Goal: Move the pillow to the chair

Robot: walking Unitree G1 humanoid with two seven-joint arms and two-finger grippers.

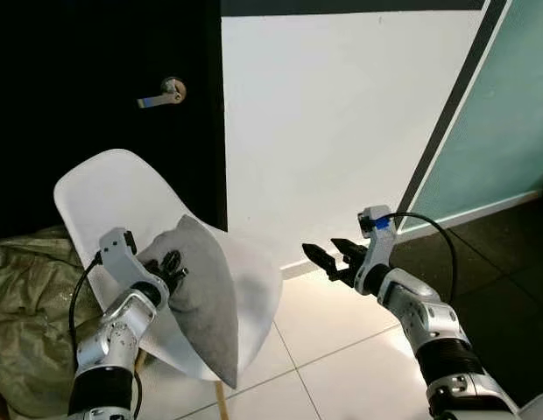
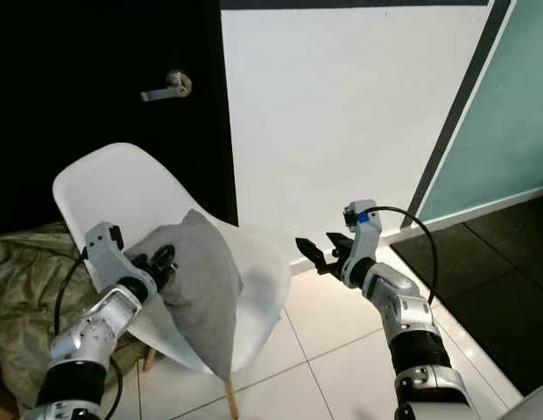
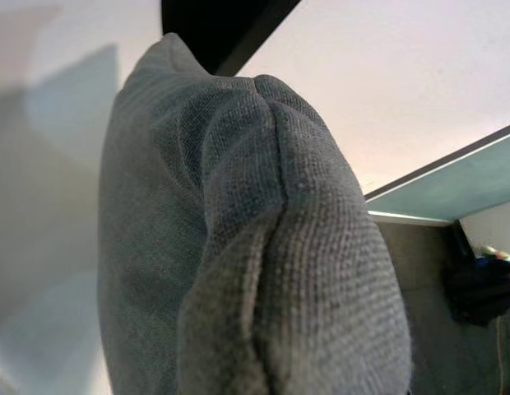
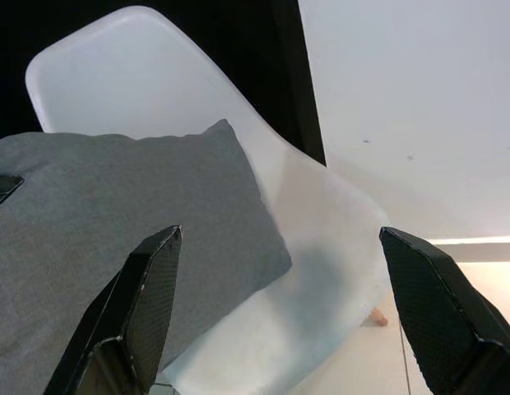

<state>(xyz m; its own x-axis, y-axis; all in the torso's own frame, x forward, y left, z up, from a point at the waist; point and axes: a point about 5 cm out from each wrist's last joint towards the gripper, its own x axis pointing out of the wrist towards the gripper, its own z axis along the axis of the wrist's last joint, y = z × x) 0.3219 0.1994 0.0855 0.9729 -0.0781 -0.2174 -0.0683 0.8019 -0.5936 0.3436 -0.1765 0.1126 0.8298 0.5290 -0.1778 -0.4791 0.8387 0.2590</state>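
The grey pillow [image 1: 204,297] stands on edge on the white chair [image 1: 114,197] (seat side, left of the white wall [image 1: 342,131]). The left gripper [image 1: 171,267] pinches its near-left edge. The right gripper [image 1: 331,255] hovers right of the chair, its 2 fingers spread, holding nothing.

The left gripper [image 1: 171,267] is clamped on the grey pillow [image 1: 206,293], while the right gripper [image 1: 328,255] hangs spread-fingered, well apart to its right.

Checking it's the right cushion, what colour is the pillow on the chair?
Plain grey knit, no pattern; the pillow shows best in the left wrist view.
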